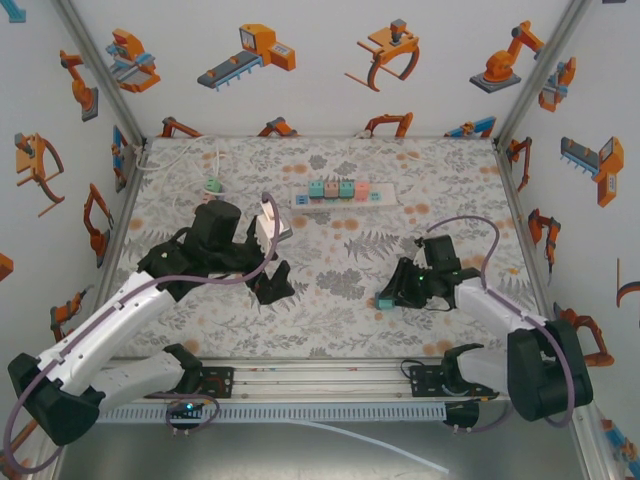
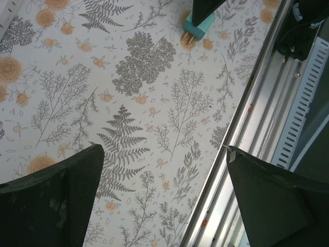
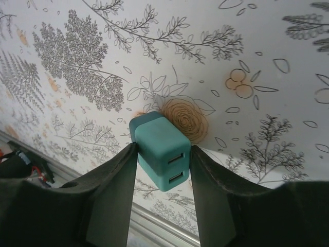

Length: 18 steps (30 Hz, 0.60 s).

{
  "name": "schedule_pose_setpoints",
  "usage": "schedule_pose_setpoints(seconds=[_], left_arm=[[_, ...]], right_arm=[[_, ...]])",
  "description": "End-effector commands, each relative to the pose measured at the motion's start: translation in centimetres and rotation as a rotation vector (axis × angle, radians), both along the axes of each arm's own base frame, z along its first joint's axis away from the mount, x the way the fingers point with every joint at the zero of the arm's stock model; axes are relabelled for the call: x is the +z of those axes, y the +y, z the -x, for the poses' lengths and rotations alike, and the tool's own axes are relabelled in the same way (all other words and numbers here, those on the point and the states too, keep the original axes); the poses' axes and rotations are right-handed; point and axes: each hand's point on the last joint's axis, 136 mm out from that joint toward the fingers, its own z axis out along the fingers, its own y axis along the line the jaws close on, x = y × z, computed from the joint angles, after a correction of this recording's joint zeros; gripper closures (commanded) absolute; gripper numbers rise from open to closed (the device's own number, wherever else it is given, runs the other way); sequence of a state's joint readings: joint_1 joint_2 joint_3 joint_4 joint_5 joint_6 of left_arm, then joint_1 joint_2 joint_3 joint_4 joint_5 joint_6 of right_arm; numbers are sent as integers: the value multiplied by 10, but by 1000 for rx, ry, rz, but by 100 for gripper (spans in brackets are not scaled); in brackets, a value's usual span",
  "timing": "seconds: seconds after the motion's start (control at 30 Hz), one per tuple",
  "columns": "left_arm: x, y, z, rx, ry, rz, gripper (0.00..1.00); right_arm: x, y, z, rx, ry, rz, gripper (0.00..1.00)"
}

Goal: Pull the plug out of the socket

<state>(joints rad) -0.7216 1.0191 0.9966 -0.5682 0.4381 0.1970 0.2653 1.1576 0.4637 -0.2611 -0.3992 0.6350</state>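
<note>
A teal two-port USB plug sits between the fingers of my right gripper, which is opening just above the floral table. In the top view this plug is at the tip of my right gripper, right of centre and well away from the white socket strip at the back. The left wrist view shows the same plug with its metal prongs pointing sideways along the cloth. My left gripper hangs open over the table's near middle, its fingers wide apart with nothing between them.
The socket strip holds several coloured plugs in a row. A small white adapter with a green plug and a white cable lie at the back left. A metal rail runs along the near edge.
</note>
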Motion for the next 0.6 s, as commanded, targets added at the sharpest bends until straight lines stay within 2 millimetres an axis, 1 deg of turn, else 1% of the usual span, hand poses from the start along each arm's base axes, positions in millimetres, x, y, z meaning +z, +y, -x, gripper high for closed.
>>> schedule_pose_setpoints(seconds=[0.0, 0.1, 0.13, 0.2, 0.3, 0.37, 0.43, 0.5, 0.53, 0.57], left_arm=[[13, -4, -5, -2, -50, 17, 4], [13, -5, -10, 16, -61, 14, 3], [13, -4, -12, 26, -66, 12, 2], [13, -4, -17, 46, -74, 10, 0], [17, -5, -26, 78, -101, 16, 3], [22, -6, -35, 112, -124, 25, 3], [27, -6, -49, 178, -146, 41, 3], [34, -4, -66, 264, -172, 59, 3], [38, -3, -75, 309, -181, 67, 3], [42, -3, -83, 342, -196, 70, 3]], right_arm=[[-6, -21, 6, -50, 2, 112, 54], [8, -30, 1, -101, -39, 145, 54], [16, -32, -3, -116, -64, 147, 54], [40, -36, -14, -151, -138, 153, 55], [89, -43, -38, -169, -311, 194, 55], [127, -45, -56, -153, -443, 225, 54], [161, -46, -75, -123, -582, 278, 51], [193, -48, -93, -100, -710, 339, 45], [211, -44, -102, -63, -793, 368, 45], [226, -41, -111, -31, -868, 395, 43]])
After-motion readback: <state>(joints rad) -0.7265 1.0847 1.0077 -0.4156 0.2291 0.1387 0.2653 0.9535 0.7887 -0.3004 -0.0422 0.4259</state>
